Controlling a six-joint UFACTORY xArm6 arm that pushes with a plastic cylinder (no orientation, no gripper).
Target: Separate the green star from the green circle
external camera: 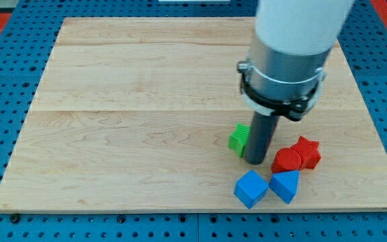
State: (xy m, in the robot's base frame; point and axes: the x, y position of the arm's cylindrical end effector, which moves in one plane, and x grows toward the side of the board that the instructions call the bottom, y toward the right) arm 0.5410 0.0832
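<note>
Two blue blocks (250, 188) (285, 185) nearest the bench's (113, 134) bottom edge, red circle (287, 160) touching red star (307, 151) above them, my tip (254, 161) against green star (239, 138), partly hidden, green circle unseen, no end effector, just a rod

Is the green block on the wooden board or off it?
On it. The green block, partly hidden by my tip at its right, sits on the wooden board, well inside the edges.

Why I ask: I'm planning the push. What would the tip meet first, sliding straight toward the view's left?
Probably the green block, close beside my tip on that side, though it sits slightly toward the view's top; depth is unclear.
</note>
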